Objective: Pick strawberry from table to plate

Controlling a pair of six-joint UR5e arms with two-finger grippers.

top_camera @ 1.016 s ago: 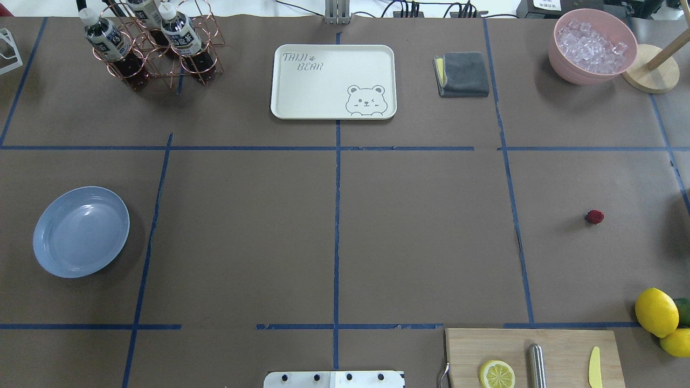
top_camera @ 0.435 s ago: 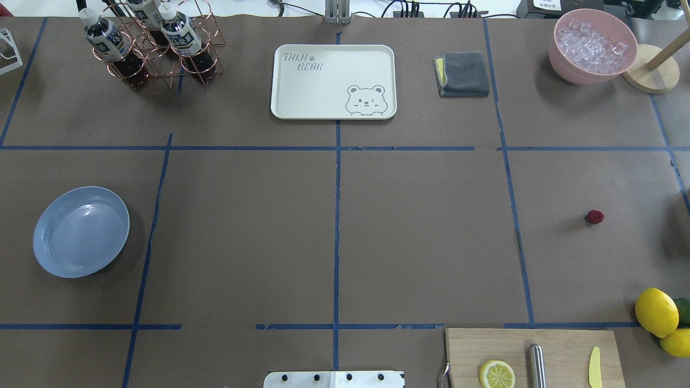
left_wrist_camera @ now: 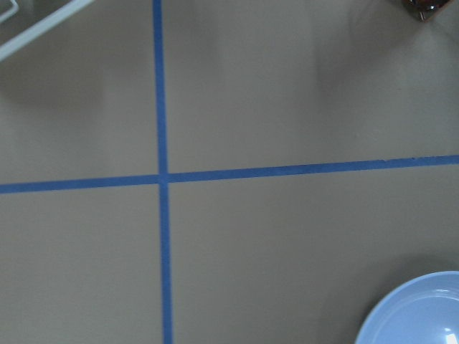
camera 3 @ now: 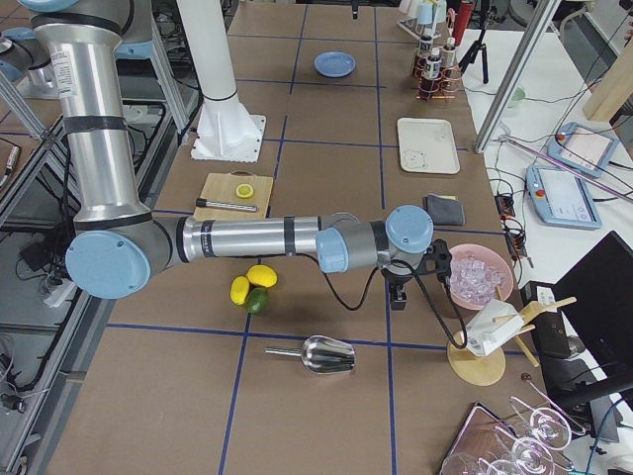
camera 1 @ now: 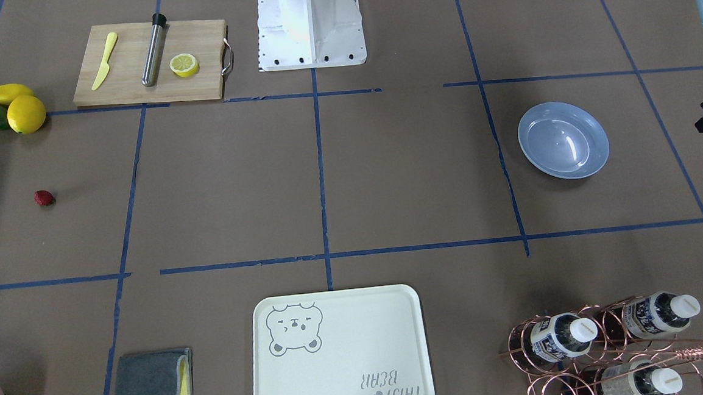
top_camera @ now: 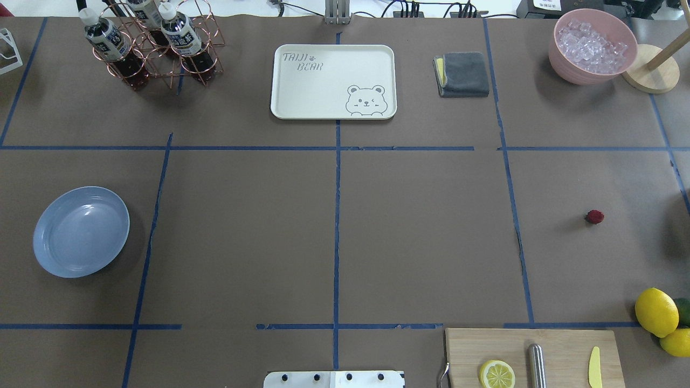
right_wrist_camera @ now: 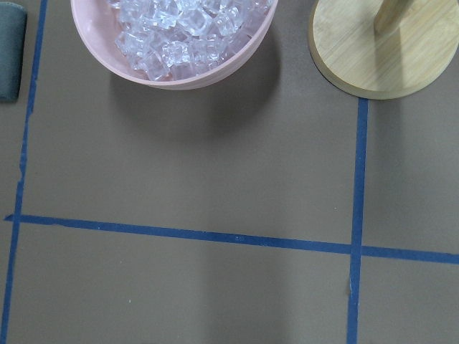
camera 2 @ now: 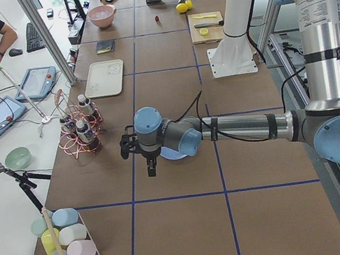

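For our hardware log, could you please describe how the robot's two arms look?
Left arm and right arm match: silver tubes, light-blue rounded joint caps, black bands near the joints, and a thin black cable looping along each forearm to the wrist.

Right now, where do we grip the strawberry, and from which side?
Grip the strawberry across its red body, coming straight down from above. It is small and rounded, lies low on the table, and stands apart from the lemons, so a side approach would probably just push it. Its green end is too small to orient by.
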